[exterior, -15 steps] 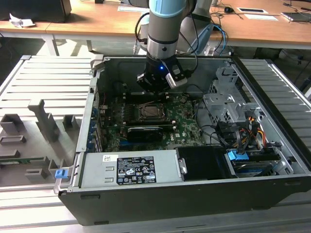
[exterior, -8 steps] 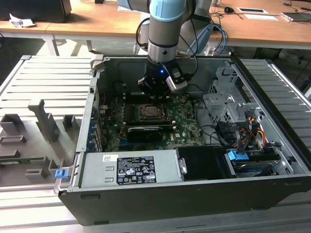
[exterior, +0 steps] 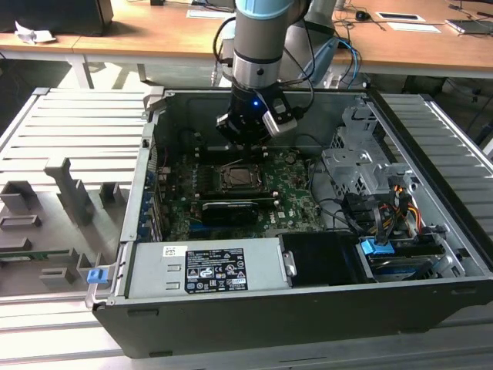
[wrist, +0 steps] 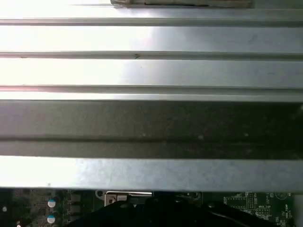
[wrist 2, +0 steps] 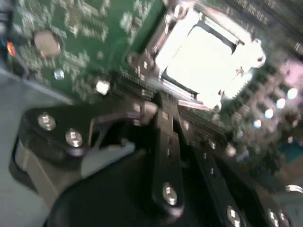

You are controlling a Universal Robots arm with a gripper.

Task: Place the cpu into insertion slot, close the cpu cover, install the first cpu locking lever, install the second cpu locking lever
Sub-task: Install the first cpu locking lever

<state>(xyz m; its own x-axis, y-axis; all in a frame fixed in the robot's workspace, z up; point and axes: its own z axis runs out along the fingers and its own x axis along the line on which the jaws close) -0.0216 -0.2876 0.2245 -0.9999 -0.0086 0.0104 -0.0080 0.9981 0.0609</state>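
Note:
The gripper (exterior: 245,142) hangs inside the open computer case, just behind the insertion slot (exterior: 239,179) on the green motherboard (exterior: 291,194). In the second wrist view the gripper (wrist 2: 162,101) ends close to the socket's near edge. There the cpu (wrist 2: 201,54) shows as a bright silvery square lying in the socket. The cpu cover (wrist 2: 158,49) looks folded down as a metal frame around it. Nothing is seen held in the gripper.
A long black card (exterior: 229,210) lies just in front of the socket. A power supply (exterior: 204,270) fills the case front; a drive cage (exterior: 358,166) and cables (exterior: 385,202) stand on the exterior view's right. The case wall (wrist: 151,127) is close behind the wrist.

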